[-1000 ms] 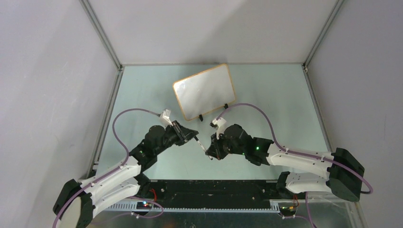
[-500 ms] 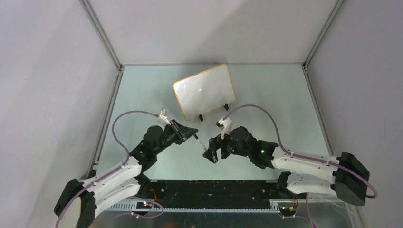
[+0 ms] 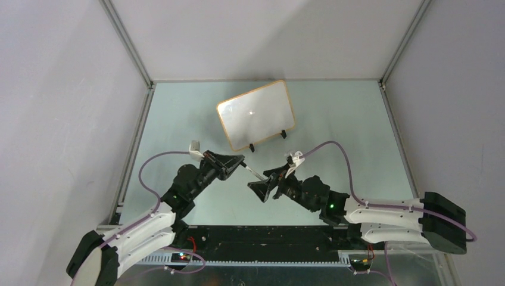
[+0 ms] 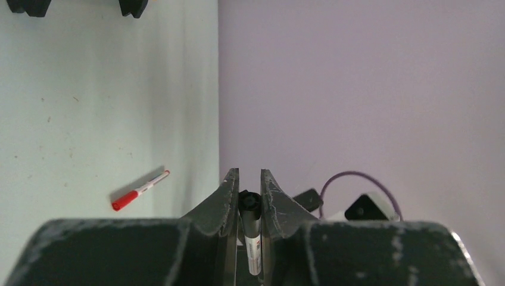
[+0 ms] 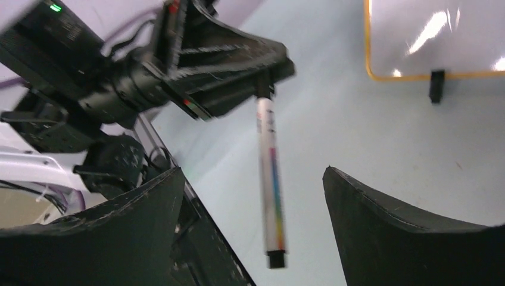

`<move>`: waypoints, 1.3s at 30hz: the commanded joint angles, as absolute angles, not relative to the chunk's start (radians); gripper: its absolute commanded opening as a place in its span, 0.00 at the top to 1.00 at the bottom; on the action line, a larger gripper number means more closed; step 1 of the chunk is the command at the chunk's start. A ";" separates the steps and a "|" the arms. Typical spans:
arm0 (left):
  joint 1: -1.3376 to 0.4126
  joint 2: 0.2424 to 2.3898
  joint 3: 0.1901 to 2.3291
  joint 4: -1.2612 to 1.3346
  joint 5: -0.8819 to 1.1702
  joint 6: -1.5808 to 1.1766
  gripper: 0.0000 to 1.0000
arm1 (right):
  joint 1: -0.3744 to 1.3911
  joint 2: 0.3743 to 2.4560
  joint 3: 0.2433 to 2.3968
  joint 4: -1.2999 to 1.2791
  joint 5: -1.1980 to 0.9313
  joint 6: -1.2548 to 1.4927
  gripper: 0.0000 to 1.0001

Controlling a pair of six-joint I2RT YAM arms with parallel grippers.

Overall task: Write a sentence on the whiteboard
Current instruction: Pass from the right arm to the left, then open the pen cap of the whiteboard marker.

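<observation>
What looks like a red-capped pen (image 4: 140,190) lies on the pale green table (image 4: 89,107) near the wall (image 4: 357,89)

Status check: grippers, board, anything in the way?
Left gripper shut on the marker. Right gripper open, straddling its free end, no contact. Whiteboard upright, blank. Nothing between arms and board; red pen loose on table.

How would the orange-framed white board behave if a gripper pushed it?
The small white board with its thin orange frame looks flat and slim, so probably light and stiff. It seems propped on two small black clip feet, so a push may well tip or slide it. Glare suggests a smooth face, likely slippery to pinch.
</observation>
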State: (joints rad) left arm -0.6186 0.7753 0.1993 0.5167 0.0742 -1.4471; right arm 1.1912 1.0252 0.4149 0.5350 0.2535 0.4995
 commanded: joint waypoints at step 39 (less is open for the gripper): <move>-0.630 0.653 0.170 0.544 -0.050 -1.652 1.00 | 1.232 1.247 0.555 0.848 0.442 0.465 0.52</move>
